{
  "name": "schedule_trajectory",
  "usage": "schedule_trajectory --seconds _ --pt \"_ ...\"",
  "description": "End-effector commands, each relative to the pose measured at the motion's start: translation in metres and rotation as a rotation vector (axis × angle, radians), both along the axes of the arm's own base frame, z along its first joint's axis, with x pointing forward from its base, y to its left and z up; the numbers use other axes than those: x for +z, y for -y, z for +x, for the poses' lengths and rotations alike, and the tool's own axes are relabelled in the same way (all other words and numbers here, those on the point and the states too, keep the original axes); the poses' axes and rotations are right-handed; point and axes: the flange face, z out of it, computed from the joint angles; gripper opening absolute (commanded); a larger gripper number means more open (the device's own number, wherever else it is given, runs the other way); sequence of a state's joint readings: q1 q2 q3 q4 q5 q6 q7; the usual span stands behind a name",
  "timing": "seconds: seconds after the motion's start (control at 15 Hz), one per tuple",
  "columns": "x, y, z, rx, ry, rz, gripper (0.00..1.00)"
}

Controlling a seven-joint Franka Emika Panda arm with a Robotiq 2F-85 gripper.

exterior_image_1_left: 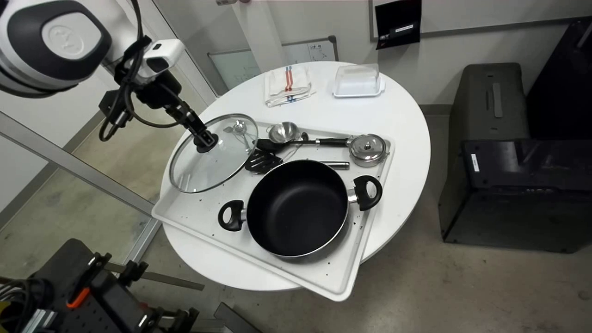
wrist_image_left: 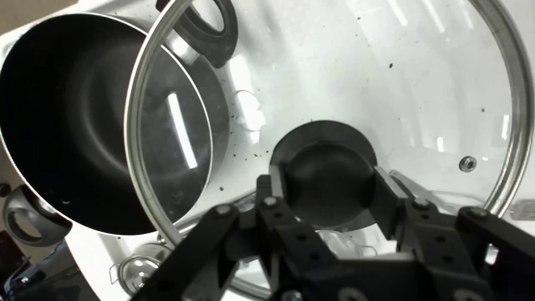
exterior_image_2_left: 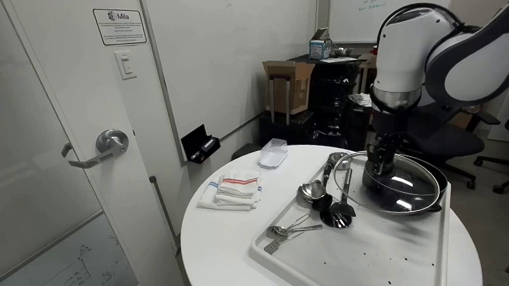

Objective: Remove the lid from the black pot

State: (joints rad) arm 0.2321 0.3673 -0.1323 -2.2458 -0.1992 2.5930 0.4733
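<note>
End effector point(wrist_image_left: 330, 186) with lid point(exterior_image_1_left: 222, 159), pot point(exterior_image_1_left: 298, 208) open

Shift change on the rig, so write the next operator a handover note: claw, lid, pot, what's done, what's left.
Claw: shut on the dark knob of the glass lid, holding it up.
Lid: raised above the tray, off to one side of the black pot.
Pot: on the tray, uncovered, nothing visible inside.
Done: lid is off the pot.
Left: lid not yet set down or released. I'd probably lower it beside the pot, minding the utensils on the tray, then open the claw.
</note>
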Motion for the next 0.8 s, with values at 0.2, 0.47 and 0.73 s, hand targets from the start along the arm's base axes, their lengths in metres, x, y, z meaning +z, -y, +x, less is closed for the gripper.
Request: schedule_trajectory --seconds 0.2,0.47,0.73 --pt "-0.030 -0.068 -0.031 0.196 -0.053 -0.075 0.25" --pt "-0.071 -0.096 -0.059 0.318 -0.116 -0.134 0.25" --pt "-0.097 -0.108 -0.073 0.400 -0.150 -0.173 0.25"
